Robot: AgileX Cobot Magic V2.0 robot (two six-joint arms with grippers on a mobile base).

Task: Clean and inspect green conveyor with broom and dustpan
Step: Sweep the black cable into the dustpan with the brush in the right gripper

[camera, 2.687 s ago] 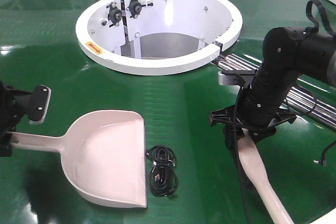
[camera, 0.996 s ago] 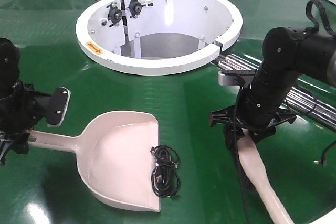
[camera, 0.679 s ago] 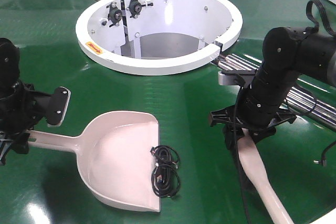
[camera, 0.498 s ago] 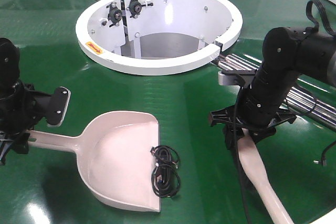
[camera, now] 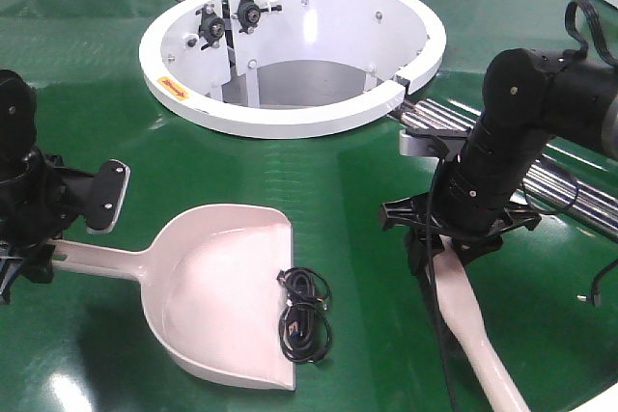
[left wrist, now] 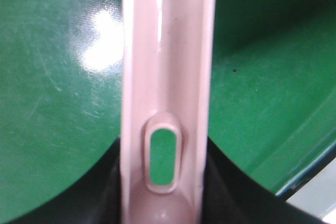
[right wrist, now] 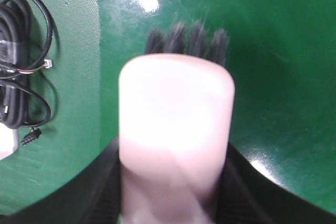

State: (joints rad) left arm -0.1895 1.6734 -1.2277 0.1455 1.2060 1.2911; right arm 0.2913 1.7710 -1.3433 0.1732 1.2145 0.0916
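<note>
Belt first: green conveyor [camera: 319, 190] fills pretty much the whole front view, glossy w/ light glare. The white ring hub [camera: 290, 118] sits out ahead of both arms, and the steel rollers [camera: 565, 185] run past behind the right arm. Next biggest is the dustpan [camera: 217, 296]. It lies flat on the belt w/ its scoop stretching away from the left gripper [camera: 53, 238] toward the middle, open edge facing the right arm's side. The left gripper is clamped on the handle. In the left wrist cam black finger bits press against both sides of the handle near its end, slotted hole [left wrist: 161, 156] showing just ahead of the grip, green belt on either side. The right gripper [camera: 449, 238] is closed around the broom [camera: 463, 320] up near the head end, pointing down at the belt, and the slim handle trails back behind it toward the bottom edge of the front view. On the right wrist cam the pale paddle [right wrist: 176, 114] sits tight btwn the dark fingers, w/ dark bristles [right wrist: 189, 38] poking out past its far end over the belt. Can't tell if they actually touch. Smallest thing is a black cable bundle [camera: 302, 315], coiled across the dustpan's open edge btwn the two grippers, and off to the left of the broom head in the right wrist cam [right wrist: 21, 66].
</note>
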